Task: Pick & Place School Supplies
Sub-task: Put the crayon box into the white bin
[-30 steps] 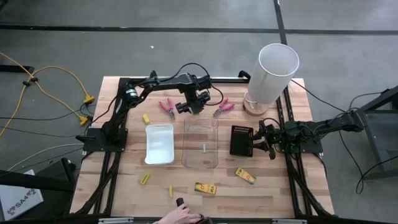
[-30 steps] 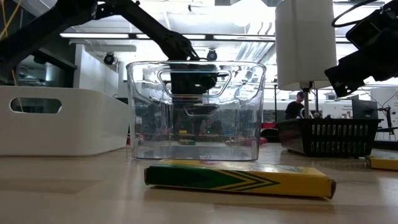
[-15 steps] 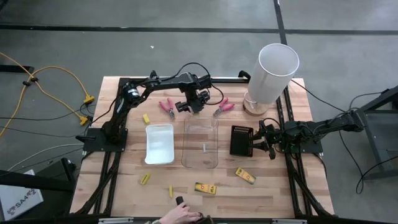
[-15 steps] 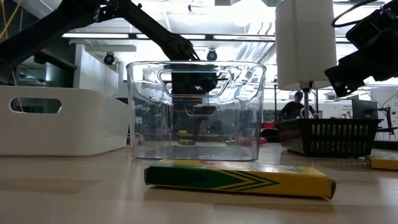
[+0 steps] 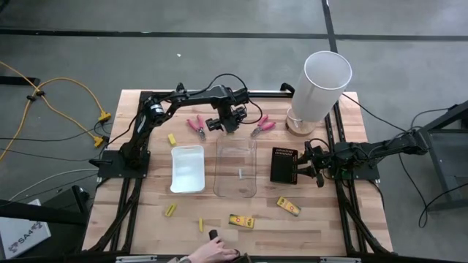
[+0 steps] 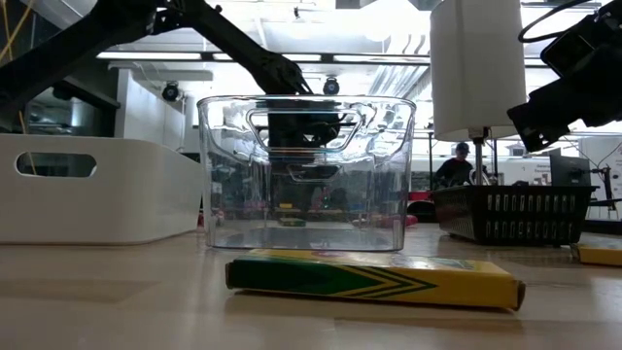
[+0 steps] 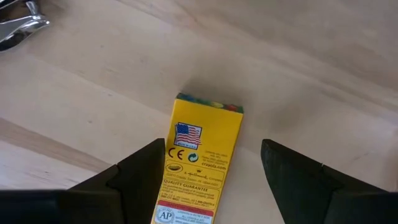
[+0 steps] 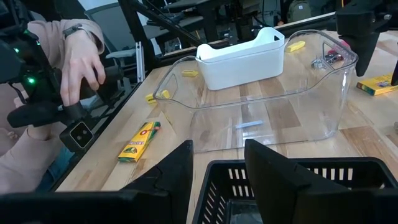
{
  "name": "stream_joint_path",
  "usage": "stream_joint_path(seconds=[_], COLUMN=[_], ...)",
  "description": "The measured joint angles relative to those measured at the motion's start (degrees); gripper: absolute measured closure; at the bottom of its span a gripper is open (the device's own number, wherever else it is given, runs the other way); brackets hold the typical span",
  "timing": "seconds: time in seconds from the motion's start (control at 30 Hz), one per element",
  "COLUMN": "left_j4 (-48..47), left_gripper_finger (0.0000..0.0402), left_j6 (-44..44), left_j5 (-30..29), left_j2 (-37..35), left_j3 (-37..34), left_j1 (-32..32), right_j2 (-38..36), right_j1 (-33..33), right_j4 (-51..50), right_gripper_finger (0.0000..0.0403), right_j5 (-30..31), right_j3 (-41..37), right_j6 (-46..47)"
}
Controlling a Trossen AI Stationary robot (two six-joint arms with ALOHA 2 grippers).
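Note:
My left gripper [image 7: 211, 149] is open beyond the far end of the clear tray [image 5: 236, 168]. Its fingers stand on either side of a yellow crayon box [image 7: 202, 162] that lies flat on the wood; whether they touch it I cannot tell. Pink-handled pliers lie on both sides of it [image 5: 196, 126] [image 5: 263, 126]. My right gripper [image 8: 217, 149] is open just above the rim of a black slotted basket [image 5: 284, 164]. More yellow crayon boxes [image 5: 241, 220] [image 5: 288, 206] and small yellow sticks [image 5: 170, 210] [image 5: 201, 225] [image 5: 172, 139] lie on the table.
A white tray [image 5: 187, 168] stands left of the clear tray. The tall white cylinder [image 5: 322, 84] stands at the far right corner. A person's hand [image 5: 213, 253] holds a dark device at the near edge. Bare wood shows along the near side around the boxes.

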Motion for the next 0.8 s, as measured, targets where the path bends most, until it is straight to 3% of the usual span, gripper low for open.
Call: stream_joint_path(seconds=[0.8], left_j4=[-1.5], left_gripper_finger=[0.0142], left_j6=[3.6], left_j5=[-0.7], left_j2=[2.9], left_j3=[3.1], left_j1=[-0.5], right_j2=[0.0], right_j1=[0.0], right_j4=[0.0], right_gripper_finger=[0.0266], right_j5=[0.0], right_j3=[0.0], right_j6=[0.0])
